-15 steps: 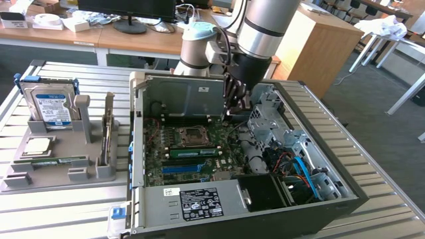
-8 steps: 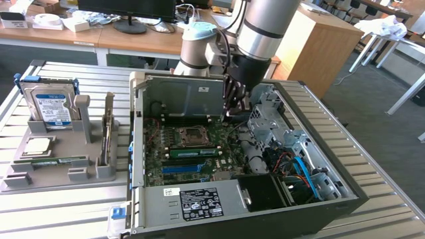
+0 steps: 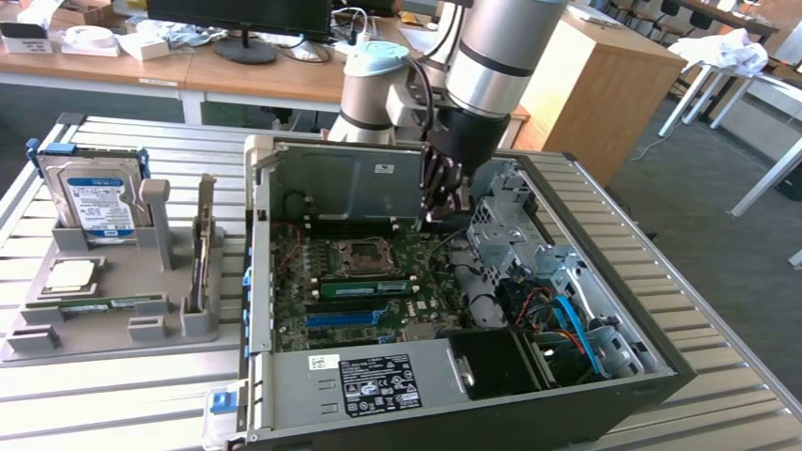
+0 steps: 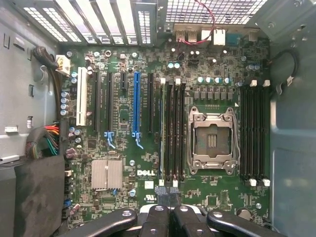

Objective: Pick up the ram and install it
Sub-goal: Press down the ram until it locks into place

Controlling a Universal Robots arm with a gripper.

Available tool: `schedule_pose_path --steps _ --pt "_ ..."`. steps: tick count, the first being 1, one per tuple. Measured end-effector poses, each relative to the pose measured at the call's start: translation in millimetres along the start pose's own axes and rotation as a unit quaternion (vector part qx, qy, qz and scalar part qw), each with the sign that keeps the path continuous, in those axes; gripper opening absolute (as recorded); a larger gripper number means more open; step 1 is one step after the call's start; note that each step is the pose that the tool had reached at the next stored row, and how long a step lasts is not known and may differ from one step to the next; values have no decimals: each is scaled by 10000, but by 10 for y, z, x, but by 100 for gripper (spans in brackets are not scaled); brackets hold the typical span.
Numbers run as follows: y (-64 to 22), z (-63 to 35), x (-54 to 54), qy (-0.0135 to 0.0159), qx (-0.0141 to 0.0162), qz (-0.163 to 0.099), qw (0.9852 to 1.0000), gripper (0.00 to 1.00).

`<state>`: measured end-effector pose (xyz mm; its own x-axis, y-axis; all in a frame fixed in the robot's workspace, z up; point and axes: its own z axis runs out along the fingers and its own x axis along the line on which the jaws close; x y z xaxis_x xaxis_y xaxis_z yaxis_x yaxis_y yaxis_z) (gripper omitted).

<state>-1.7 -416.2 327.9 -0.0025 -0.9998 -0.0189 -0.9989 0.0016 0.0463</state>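
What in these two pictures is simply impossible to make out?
1. Exterior view: whether the gripper pinches anything; its tips are dark and tiny against the case.
2. Wrist view: most of the gripper's body, cut off by the picture's edge.
3. Exterior view: the hard drive label's print, too small.
4. Exterior view: whatever lies under the labelled metal cover.

Tool (image 4: 167, 193) partly cut off by edge

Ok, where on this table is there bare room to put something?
Bare table slats nearer the camera than the grey holder tray, and along the computer case on the exterior view's right. The tray and the case interior are crowded; the end effector hangs over the motherboard.
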Motion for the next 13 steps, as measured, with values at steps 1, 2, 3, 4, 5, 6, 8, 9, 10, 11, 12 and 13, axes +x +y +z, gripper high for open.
schedule_pose_path --steps 1,2,3,4,5,6,8,9,10,11,12,13 --pt "0 5 0 0 0 0 10000 10" --pt "0 11 0 -1 0 0 10000 10" --pt "-1 16 0 0 0 0 10000 10" --pt "-1 21 0 0 0 0 10000 10" --pt "-1 26 0 0 0 0 10000 10" --pt "-1 32 1 0 0 0 10000 10" --pt "-2 41 1 0 0 0 10000 10" --pt "-2 46 1 0 0 0 10000 10" --pt "-2 50 1 0 0 0 10000 10" --pt "-2 54 1 0 0 0 10000 10" --pt "-3 58 1 0 0 0 10000 10" --pt "-3 62 1 0 0 0 10000 10"
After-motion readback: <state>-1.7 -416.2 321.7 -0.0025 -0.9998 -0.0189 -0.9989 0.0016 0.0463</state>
